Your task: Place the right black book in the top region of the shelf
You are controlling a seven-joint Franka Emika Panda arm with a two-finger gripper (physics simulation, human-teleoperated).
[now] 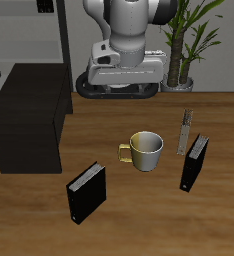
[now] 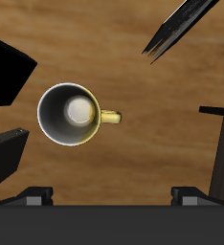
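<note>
Wrist view looks straight down on the mug, so the gripper hangs above it; its fingers sit wide apart. Right black book stands upright to the right of the mug.

mug between two books, shelf beside

Exterior cam: high, in front of the table, looking down and back toward the robot base, which sits at top centre of frame. Wide enough to catch the shelf at frame left and both books.

Wrist cam: faces straight down at the tabletop, much closer, rotated half a turn against the exterior.

Overlap: the mug, seen from directly above at the wrist, plus surrounding wood.
</note>
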